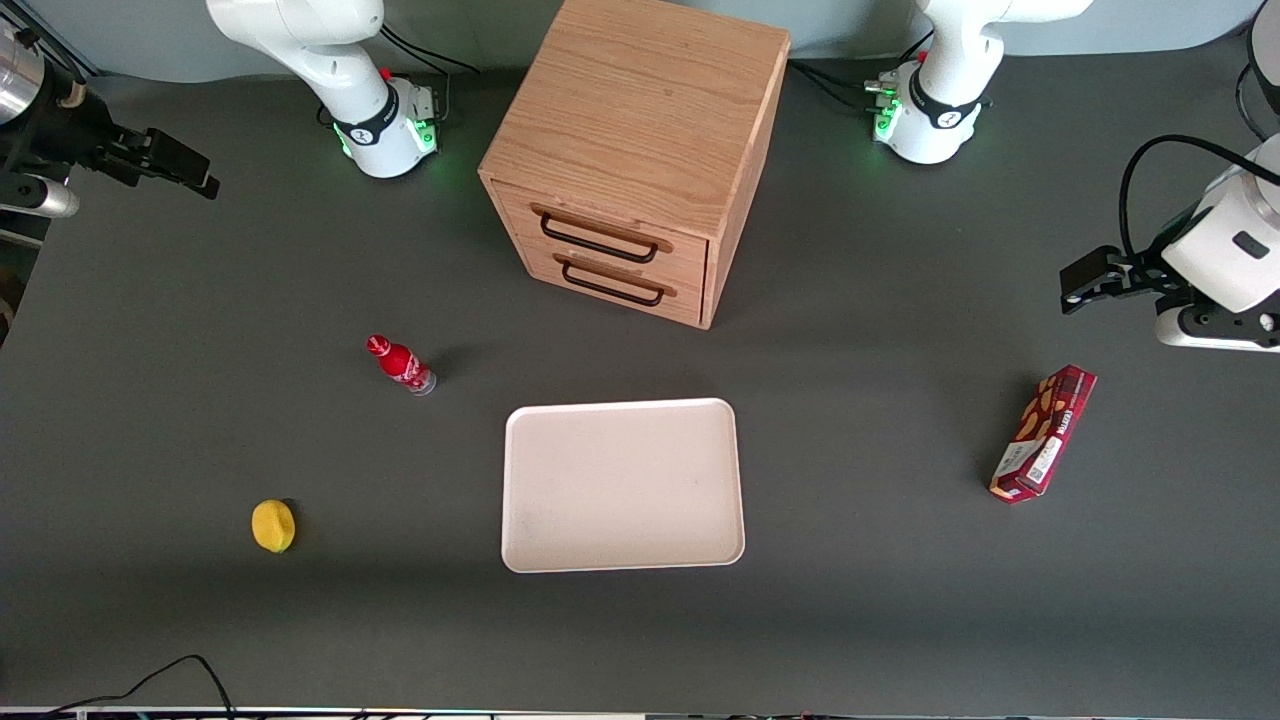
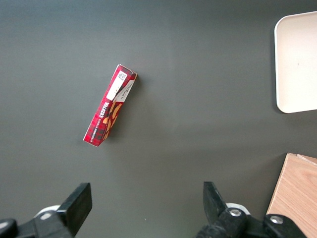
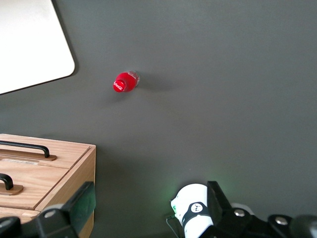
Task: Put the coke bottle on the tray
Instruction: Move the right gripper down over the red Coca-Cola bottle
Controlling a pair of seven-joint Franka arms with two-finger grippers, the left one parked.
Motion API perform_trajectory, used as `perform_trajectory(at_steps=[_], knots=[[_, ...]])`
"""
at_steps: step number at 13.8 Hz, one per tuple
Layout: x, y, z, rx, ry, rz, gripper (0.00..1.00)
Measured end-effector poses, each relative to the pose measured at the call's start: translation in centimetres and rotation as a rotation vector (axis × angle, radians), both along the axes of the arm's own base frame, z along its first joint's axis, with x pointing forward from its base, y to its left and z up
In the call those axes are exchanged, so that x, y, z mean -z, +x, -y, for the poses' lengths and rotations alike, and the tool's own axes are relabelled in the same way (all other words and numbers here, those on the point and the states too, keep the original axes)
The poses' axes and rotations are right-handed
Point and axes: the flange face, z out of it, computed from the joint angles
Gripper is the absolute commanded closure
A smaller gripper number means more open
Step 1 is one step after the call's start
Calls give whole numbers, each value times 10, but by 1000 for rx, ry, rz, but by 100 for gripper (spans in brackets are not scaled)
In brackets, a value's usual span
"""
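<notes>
The coke bottle [image 1: 400, 365], small and red with a red cap, stands upright on the dark table. It is beside the tray, toward the working arm's end, with a gap between them. It also shows in the right wrist view [image 3: 126, 82], seen from above. The cream-white tray [image 1: 620, 485] lies flat with nothing on it; one corner shows in the right wrist view [image 3: 29, 44]. My right gripper [image 1: 195, 170] hangs high above the working arm's end of the table, farther from the front camera than the bottle and well apart from it. Its fingers are wide open and hold nothing [image 3: 148, 208].
A wooden drawer cabinet [image 1: 640, 150] with two closed drawers stands farther from the front camera than the tray. A small yellow object [image 1: 273, 525] lies nearer the camera than the bottle. A red-brown snack box [image 1: 1042, 432] lies toward the parked arm's end.
</notes>
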Motion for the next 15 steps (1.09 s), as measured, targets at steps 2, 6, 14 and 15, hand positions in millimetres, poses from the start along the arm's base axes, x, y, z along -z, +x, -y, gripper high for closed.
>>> perform_trajectory(at_steps=[2, 6, 14, 15], knots=[[-1, 0, 0, -1, 0, -1, 0], [14, 8, -8, -12, 4, -29, 0], [244, 61, -81, 45, -1, 16, 0], [263, 59, -86, 43, -2, 34, 0]])
